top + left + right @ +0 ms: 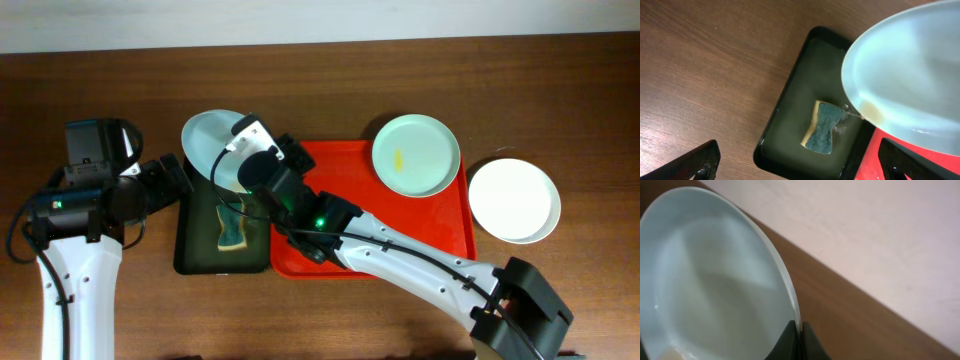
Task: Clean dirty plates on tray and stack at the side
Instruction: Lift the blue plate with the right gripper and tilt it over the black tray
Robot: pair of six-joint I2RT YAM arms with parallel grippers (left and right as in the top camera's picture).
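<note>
My right gripper [243, 150] is shut on the rim of a pale blue-green plate [212, 146] and holds it tilted above the dark green tray [190, 245]. In the right wrist view the fingers [799, 332] pinch the plate [710, 280]. In the left wrist view liquid runs off this plate [910, 75] onto the sponge [823, 127]. A second blue-green plate [416, 154] with a yellow smear lies on the red tray [400, 240]. A white plate [514, 199] sits on the table to the right. My left gripper [175, 178] is open and empty, left of the green tray.
The dark green tray [795, 100] holds a yellow and green sponge [234, 231] and some liquid. It stands against the red tray's left edge [875, 160]. The wooden table [120, 80] ends at a pale wall behind.
</note>
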